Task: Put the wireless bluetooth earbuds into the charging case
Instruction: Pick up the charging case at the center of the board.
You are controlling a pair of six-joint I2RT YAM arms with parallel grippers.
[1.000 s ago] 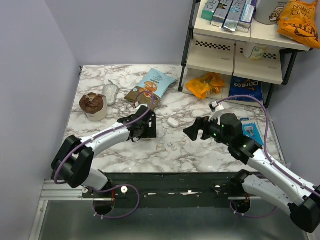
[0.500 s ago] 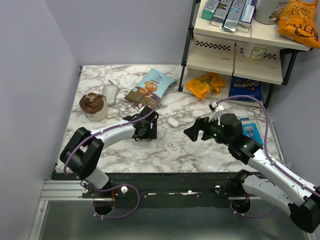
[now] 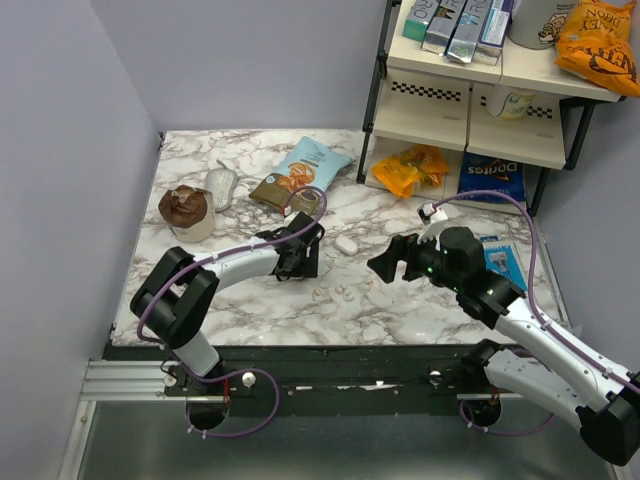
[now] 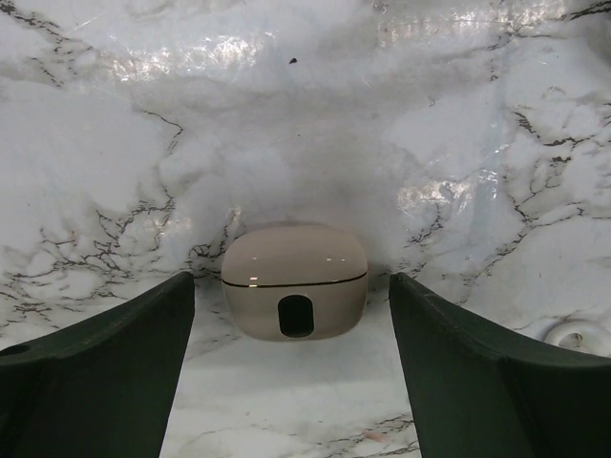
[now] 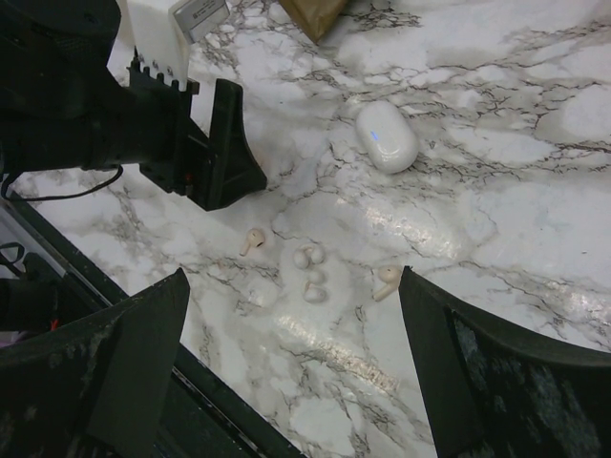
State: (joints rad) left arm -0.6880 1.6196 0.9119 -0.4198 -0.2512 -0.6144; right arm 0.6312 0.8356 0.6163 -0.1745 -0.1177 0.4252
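- Between left jaws, on table [image 4: 286, 95]: charging case [image 4: 294, 294], lid closed, gap either side; jaws released.
- Right jaws spread wide, empty; earbuds [image 5: 307, 256] lie clear of them.

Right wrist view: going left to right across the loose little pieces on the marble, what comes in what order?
Peach-stemmed bud → the pair of white earbuds, one directly behind the other → second stemmed bud. The white oval farther back shares that last stretch, so I leave it out.

The left hand [image 3: 299, 259] sits low with jaws apart, while the right hand [image 3: 386, 265] hovers higher, spread wide.
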